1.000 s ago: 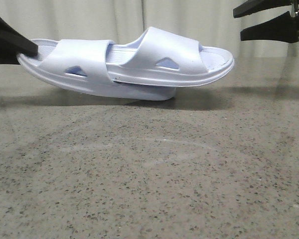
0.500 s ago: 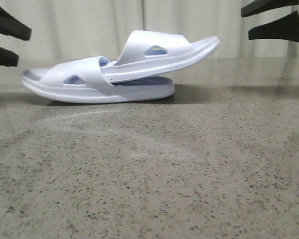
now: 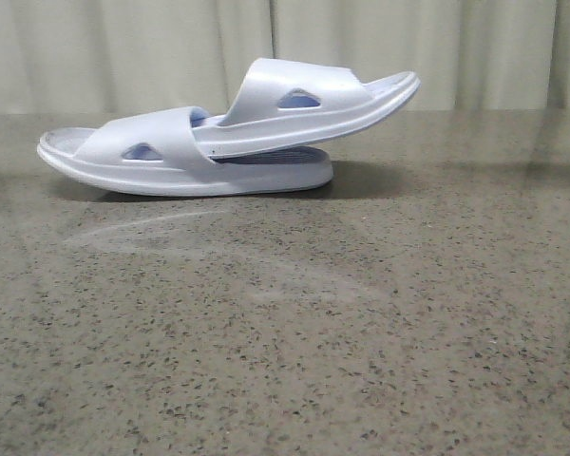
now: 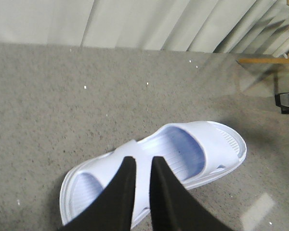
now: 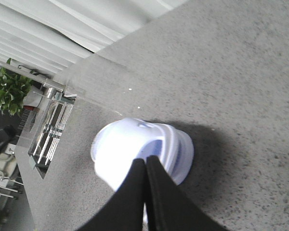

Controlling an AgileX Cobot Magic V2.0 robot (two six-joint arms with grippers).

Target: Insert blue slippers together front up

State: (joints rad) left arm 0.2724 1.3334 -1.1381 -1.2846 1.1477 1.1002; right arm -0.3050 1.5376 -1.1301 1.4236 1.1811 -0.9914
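Lavender-blue slippers (image 3: 228, 142): nested as a pair on the speckled grey table (image 3: 294, 332), upper one wedged under the lower one's strap, its free end tilted up
Left gripper (image 4: 140, 166): fingers nearly together, gripping nothing, above the slippers
Right gripper (image 5: 145, 166): fingers pinched together, empty, above one end of the pair

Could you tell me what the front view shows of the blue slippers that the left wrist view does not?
Only the front view shows the side profile: the upper slipper tilted, pushed under the strap of the lower slipper, which lies flat on the table. Only the left wrist view shows the ribbed footbed from above, behind the left gripper. Both show the slippers nested on the speckled table.
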